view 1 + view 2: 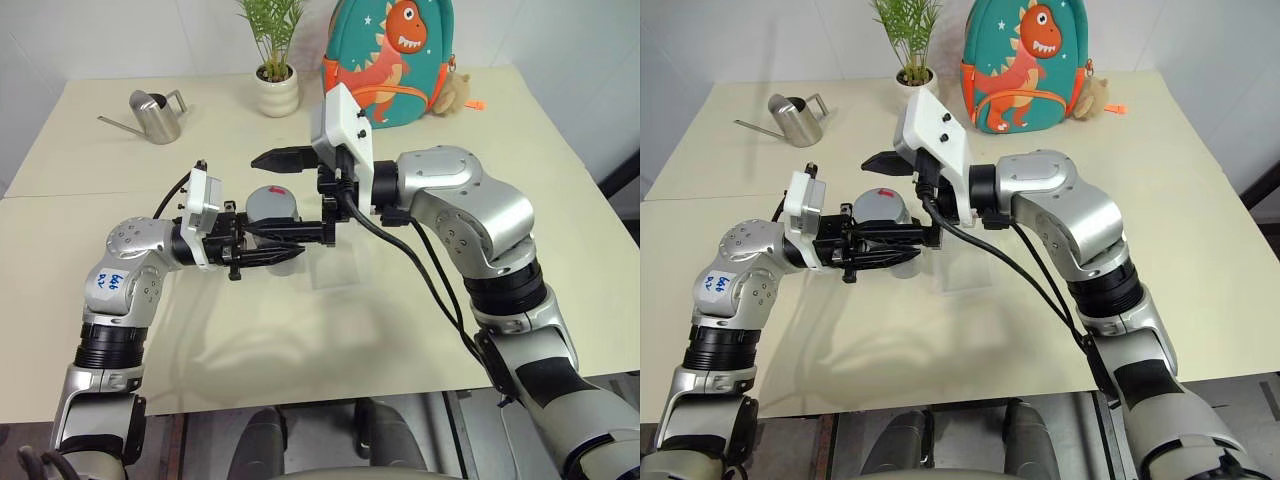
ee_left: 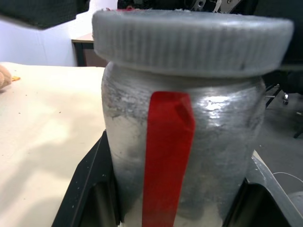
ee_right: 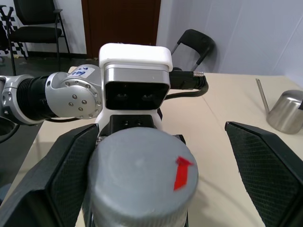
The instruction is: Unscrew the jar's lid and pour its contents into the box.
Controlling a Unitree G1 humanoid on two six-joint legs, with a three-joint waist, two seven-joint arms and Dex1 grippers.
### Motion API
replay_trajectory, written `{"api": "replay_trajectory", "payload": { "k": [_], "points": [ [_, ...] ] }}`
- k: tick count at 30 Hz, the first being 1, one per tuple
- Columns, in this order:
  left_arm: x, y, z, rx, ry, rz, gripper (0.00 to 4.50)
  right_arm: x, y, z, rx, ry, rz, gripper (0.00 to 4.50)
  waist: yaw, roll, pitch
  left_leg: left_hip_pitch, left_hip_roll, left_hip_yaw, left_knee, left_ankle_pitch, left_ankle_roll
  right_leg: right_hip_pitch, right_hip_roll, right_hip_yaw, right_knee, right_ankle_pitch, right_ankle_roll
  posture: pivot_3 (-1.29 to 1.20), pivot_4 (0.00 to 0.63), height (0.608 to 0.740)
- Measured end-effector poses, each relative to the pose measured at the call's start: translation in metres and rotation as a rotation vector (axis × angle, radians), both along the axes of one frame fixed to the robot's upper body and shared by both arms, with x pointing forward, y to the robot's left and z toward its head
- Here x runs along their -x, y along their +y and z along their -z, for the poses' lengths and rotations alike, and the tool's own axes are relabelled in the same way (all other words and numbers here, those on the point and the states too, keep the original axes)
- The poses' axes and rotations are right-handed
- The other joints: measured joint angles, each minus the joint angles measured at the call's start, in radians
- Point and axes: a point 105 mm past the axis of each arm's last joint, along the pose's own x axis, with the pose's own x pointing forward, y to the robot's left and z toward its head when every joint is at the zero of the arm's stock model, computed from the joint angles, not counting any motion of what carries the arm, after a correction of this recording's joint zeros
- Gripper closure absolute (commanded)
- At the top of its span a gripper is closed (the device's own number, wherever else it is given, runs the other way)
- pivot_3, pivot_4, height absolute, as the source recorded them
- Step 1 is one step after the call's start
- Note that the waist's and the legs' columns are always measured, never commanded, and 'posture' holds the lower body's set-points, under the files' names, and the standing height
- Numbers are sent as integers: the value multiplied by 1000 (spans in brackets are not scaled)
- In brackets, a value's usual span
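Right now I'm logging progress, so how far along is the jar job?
Done: the left gripper holds the jar above the table. In hand: the right gripper is open, its fingers either side of the lid, not yet clamped. Left: unscrewing the lid, which is on, and pouring into the box.

I see blue handwriting on a white sticker [image 1: 109, 279] on my left arm [image 1: 135, 262], too small for me to read. I find no other text.
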Motion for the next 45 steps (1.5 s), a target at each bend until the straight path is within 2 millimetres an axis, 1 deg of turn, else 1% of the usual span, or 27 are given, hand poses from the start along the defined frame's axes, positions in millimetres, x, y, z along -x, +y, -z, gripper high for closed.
{"api": "replay_trajectory", "payload": {
  "k": [6, 15, 21, 25, 28, 30, 34, 38, 42, 45],
  "points": [
    [-1, 0, -1, -2, -3, -4, 2552, -3, -2, 0, 2, -1, -9, 23, 0, 0, 0, 0, 0, 0, 0, 0, 0, 0, 0, 0, 0, 0, 0, 0, 150, 740],
    [-3, 0, 1, -7, 1, -22, 2552, -7, -20, 1, 16, -19, -11, 23, 0, 0, 0, 0, 0, 0, 0, 0, 0, 0, 0, 0, 0, 0, 0, 0, 150, 740],
    [-5, 3, 3, -15, 6, -37, 2552, -11, -38, 5, 23, 6, 18, 23, 1, 0, 0, 0, 0, 0, 0, 0, 0, 0, 0, 0, 0, 0, 0, 0, 150, 740],
    [-2, 3, 2, -19, -2, -17, 2552, -23, -56, 1, 5, 15, 103, 23, 1, 0, 0, 0, 0, 0, 0, 0, 0, 0, 0, 0, 0, 0, 0, 0, 150, 740],
    [0, 2, 1, -23, -10, -1, 2552, -23, -61, 6, -1, 46, 98, 23, 1, 0, 0, 0, 0, 0, 0, 0, 0, 0, 0, 0, 0, 0, 0, 0, 150, 740],
    [0, 2, 1, -24, -11, 1, 2552, -17, -61, 7, -7, 63, 60, 23, -1, 0, 0, 0, 0, 0, 0, 0, 0, 0, 0, 0, 0, 0, 0, 0, 150, 740],
    [0, 2, 2, -25, -12, 3, 2552, -5, -64, -1, -27, 62, -15, 23, 1, 0, 0, 0, 0, 0, 0, 0, 0, 0, 0, 0, 0, 0, 0, 0, 150, 740],
    [1, 2, 2, -25, -12, 6, 2552, -1, -62, -5, -31, 65, -42, 23, 1, 0, 0, 0, 0, 0, 0, 0, 0, 0, 0, 0, 0, 0, 0, 0, 150, 740],
    [1, 2, 2, -26, -12, 7, 2552, 1, -50, -15, -50, 53, -60, 23, -2, 0, 0, 0, 0, 0, 0, 0, 0, 0, 0, 0, 0, 0, 0, 0, 150, 740],
    [0, 2, 2, -25, -12, 6, 2552, 0, -38, -11, -45, 86, -67, 23, 0, 0, 0, 0, 0, 0, 0, 0, 0, 0, 0, 0, 0, 0, 0, 0, 150, 740]
  ]
}}
